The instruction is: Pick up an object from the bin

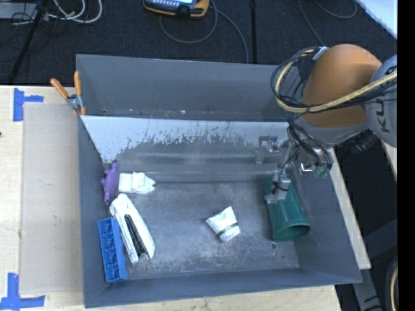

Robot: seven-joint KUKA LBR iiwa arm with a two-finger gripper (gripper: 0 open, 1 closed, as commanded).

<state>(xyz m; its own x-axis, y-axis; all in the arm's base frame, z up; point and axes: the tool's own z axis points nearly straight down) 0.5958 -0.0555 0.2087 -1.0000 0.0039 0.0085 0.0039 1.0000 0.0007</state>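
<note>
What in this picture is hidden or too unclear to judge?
1. Camera view: whether the gripper touches the dark green cup lying at the right of the bin; the gripper's own body covers that spot.
2. Camera view: the cup's upper end, hidden under the gripper.
3. Camera view: the purple thing by the left wall, partly behind a white lump; its kind is unclear.

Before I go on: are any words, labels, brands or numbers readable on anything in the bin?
None can be read.
The white packet bears a dark mark, too small to read.
The green cup, blue tray and crumpled white wrapper show no lettering.
</note>
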